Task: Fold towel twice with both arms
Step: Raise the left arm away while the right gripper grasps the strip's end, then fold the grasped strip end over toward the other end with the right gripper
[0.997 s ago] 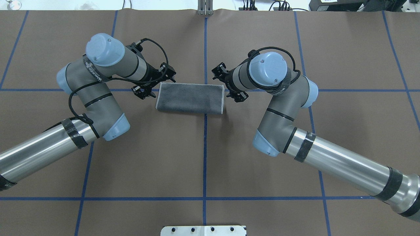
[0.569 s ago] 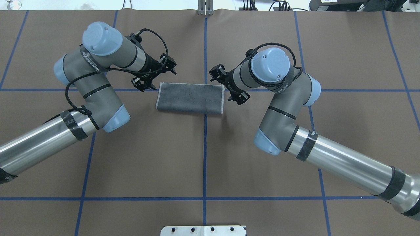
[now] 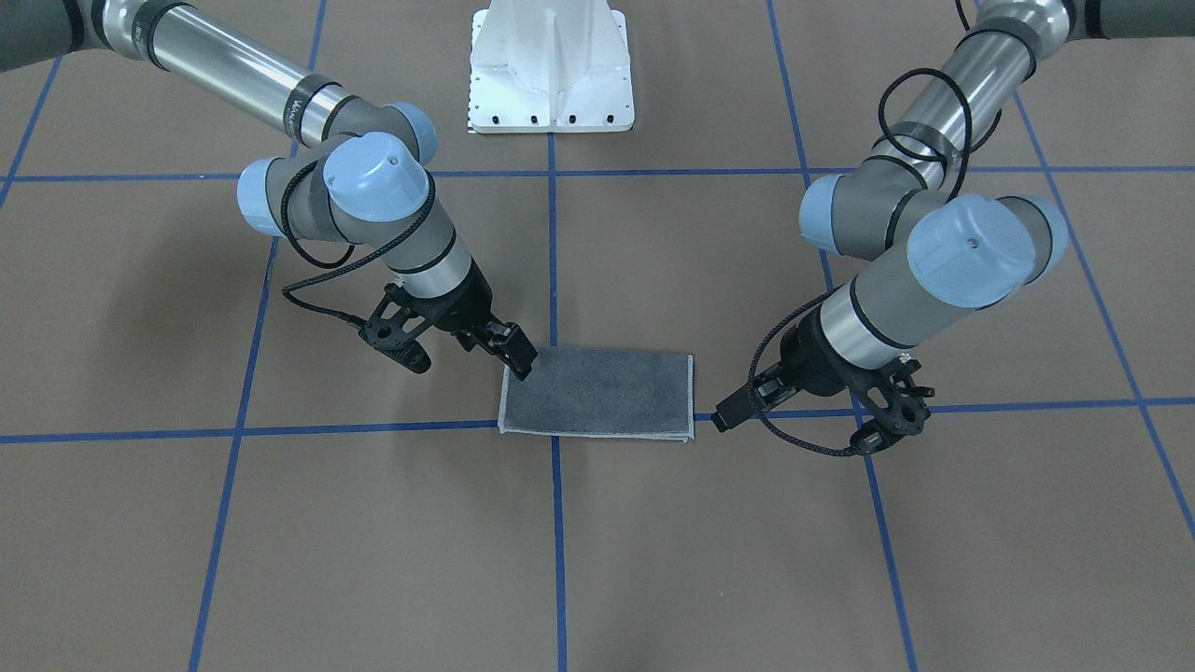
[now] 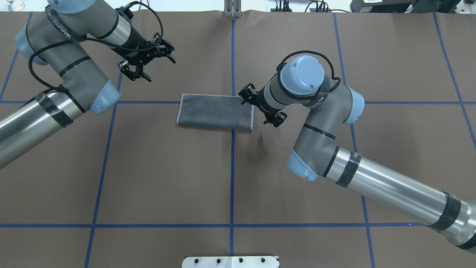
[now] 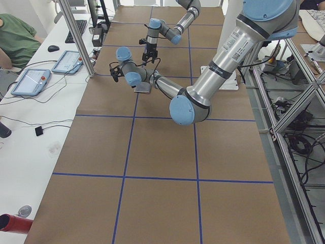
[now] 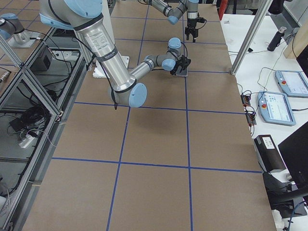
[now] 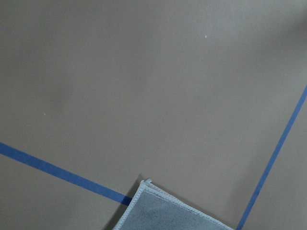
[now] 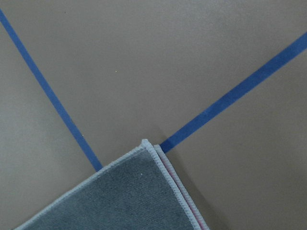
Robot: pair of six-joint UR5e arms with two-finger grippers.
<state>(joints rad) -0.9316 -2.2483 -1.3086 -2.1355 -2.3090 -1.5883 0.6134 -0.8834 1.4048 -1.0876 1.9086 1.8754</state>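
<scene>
The towel (image 4: 215, 116) lies flat, folded to a dark grey rectangle with light grey edging; a thin pink edge shows at its corner in the right wrist view (image 8: 144, 201). My right gripper (image 4: 262, 105) is low at the towel's right short edge and looks open, with one finger over the far right corner (image 3: 518, 364). My left gripper (image 4: 148, 61) is open and empty, raised well off to the far left of the towel. The left wrist view shows only the towel's far left corner (image 7: 168, 215).
Brown table cover with a grid of blue tape (image 4: 232, 186). The white pedestal base (image 3: 551, 84) stands at the robot's side. A metal post (image 4: 232, 11) is at the far edge. Desks with tablets (image 5: 66, 61) run along the operators' side.
My left arm has lifted and swung away from the towel's left edge toward the far left. My right gripper has shifted slightly along the towel's right edge. The towel has not moved.
</scene>
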